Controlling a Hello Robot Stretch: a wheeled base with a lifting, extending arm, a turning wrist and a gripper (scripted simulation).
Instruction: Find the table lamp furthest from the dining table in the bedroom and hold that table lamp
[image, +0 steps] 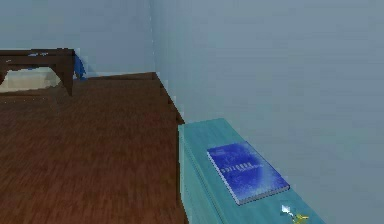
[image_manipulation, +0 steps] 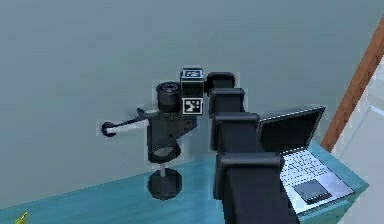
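- arm side view, layout: the arm rises from the bottom edge just right of centre. the gripper sits at mid-frame, left of the marker squares, with the blue wall behind it.
- arm side view, gripper state: one thin finger points toward the frame's left. under the gripper body a dark stem with a round foot reaches down over the teal top. i cannot tell whether that piece is a finger or a separate thing, so i cannot tell whether the gripper has hold of anything, nor how its fingers are set.
- table lamp: i cannot name any shape here as the table lamp with confidence. one candidate is a small white and yellow thing in the lower left corner, lying on the teal top well apart from the gripper.
- forward view, lower right: the teal top runs along the wall and carries a blue book. the small white and yellow thing lies at the bottom edge, just past the book.
- governing relation: if that thing is the lamp, it lies left of and below the gripper in the arm side view, along the top's long axis and opposite the laptop at right. i judge the next move calls for travel toward frame left, not more reach.
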